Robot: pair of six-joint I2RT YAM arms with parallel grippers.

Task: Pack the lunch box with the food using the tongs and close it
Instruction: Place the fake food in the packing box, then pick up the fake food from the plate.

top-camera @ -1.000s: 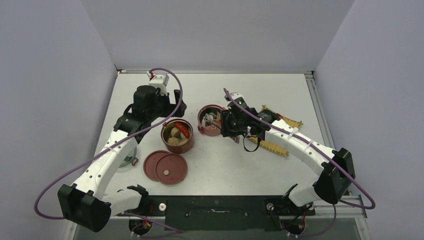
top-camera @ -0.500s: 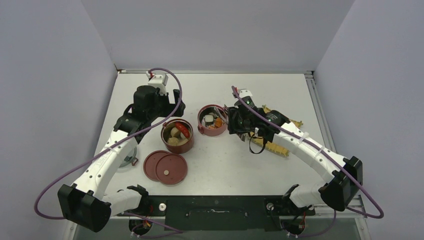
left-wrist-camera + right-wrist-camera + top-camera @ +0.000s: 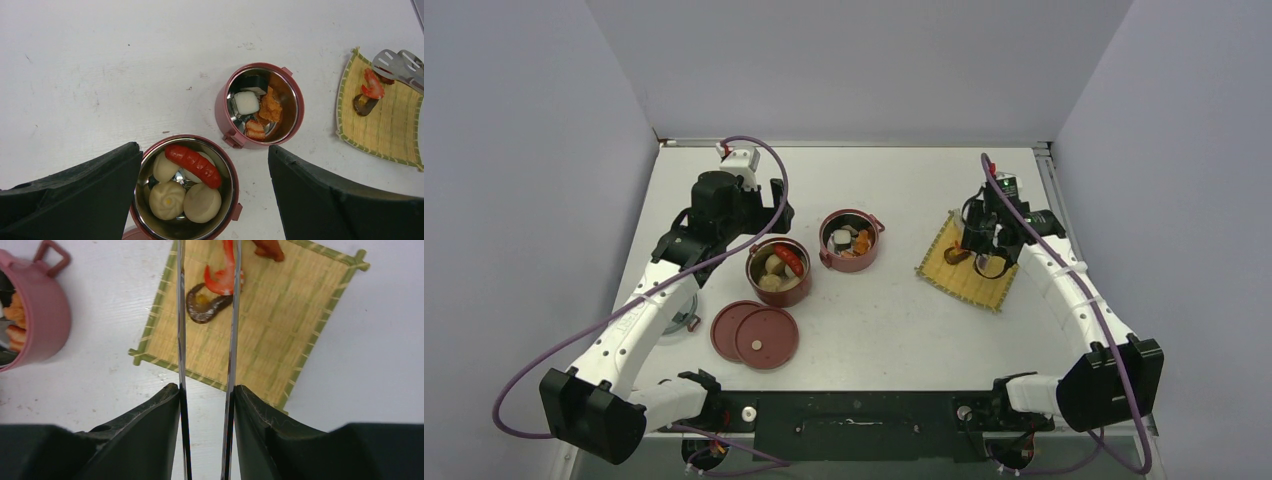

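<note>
the right gripper (image 3: 206, 405) is clamped on the tongs (image 3: 181, 340), its pads squeezing the two slim arms partway together so that they run nearly parallel out over the yellow mat (image 3: 310, 315). the blades frame a curled red piece (image 3: 222, 277) lying against a dark curved piece (image 3: 202, 310) (whether metal touches either cannot be told), which looks like the line-up for the next pick. a small brown piece (image 3: 265, 247) lies further out on the mat.

the left gripper (image 3: 202, 170) hangs with its jaws wide apart and nothing between them, directly above the near bowl (image 3: 235, 185) of the lunch box, probably waiting or ready to steady it. that bowl holds pale round balls (image 3: 167, 200) and a red sausage (image 3: 194, 165). the far bowl (image 3: 220, 107), just beyond it, holds a white piece and orange bits.

both bowls stand open on the table, well apart from the mat. two flat lids (image 3: 754, 335) lie overlapping beside the near bowl, toward the arm bases, so closing is not yet begun.

bare table separates the mat from the far bowl. the left arm over the near bowl would likely block any drop there.
</note>
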